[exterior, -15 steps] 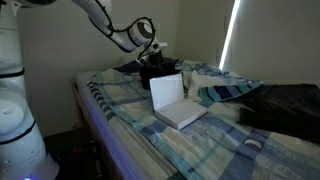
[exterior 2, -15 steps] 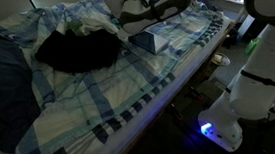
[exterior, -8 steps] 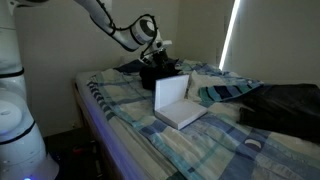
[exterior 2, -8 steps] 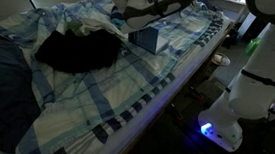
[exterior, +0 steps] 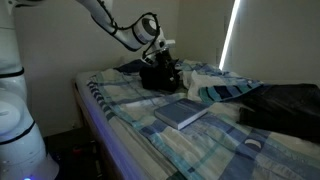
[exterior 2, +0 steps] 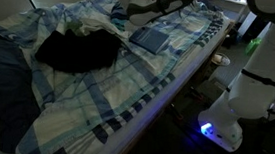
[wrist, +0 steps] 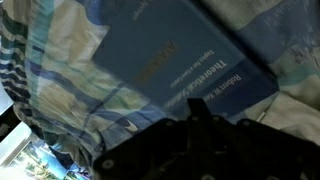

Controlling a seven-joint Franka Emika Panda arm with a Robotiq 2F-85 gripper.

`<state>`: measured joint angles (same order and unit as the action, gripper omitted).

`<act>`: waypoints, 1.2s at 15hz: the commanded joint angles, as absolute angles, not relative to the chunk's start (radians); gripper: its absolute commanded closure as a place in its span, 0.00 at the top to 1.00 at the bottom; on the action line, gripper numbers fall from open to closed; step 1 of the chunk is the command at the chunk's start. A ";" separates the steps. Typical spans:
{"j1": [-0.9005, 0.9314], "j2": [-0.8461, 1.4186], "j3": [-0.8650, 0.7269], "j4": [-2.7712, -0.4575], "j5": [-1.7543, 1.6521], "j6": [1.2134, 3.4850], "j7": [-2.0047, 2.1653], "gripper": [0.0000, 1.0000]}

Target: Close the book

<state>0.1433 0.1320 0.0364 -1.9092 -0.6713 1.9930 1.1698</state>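
We see the gripper [exterior: 165,72] hanging over the bed; its jaws are together. Just beside it the book [exterior: 181,113] lies closed, blue cover up, flat on the plaid bedding [exterior: 118,100].

book [exterior: 181,113] flat on bedding [exterior: 120,97], bag [exterior 2: 75,49] apart on it

We see a white arm [exterior: 108,22]: glossy rounded segments with grey seams at the joints. A dark ring sits on the wrist joint [exterior: 147,25], up behind the book [exterior: 182,112]. The gripper [exterior: 162,70], just behind the book, is all black and bulky; in the wrist view it's a dark blur. The base [exterior 2: 255,82], well off from the book, has fat white shells with a blue glow [exterior 2: 208,129] low down.
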 commanded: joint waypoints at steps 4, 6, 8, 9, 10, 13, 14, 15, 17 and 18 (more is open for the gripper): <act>0.140 0.118 0.041 -1.911 -0.708 1.960 1.203 0.00; 0.144 0.111 0.047 -1.918 -0.698 1.964 1.194 0.00; 0.150 0.104 0.059 -1.920 -0.679 1.948 1.160 0.00; 0.152 0.099 0.064 -1.923 -0.671 1.943 1.148 0.00; 0.154 0.090 0.071 -1.924 -0.660 1.934 1.131 0.00; 0.158 0.058 0.090 -1.937 -0.608 1.925 1.080 0.00; 0.157 0.046 0.095 -1.940 -0.580 1.925 1.049 0.00; 0.156 0.036 0.099 -1.941 -0.553 1.924 1.020 0.00; 0.153 0.015 0.104 -1.942 -0.495 1.915 0.943 0.00; 0.152 0.007 0.104 -1.941 -0.470 1.902 0.906 0.00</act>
<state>0.1597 0.0637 0.0958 -1.9110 -0.5392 1.9364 1.0060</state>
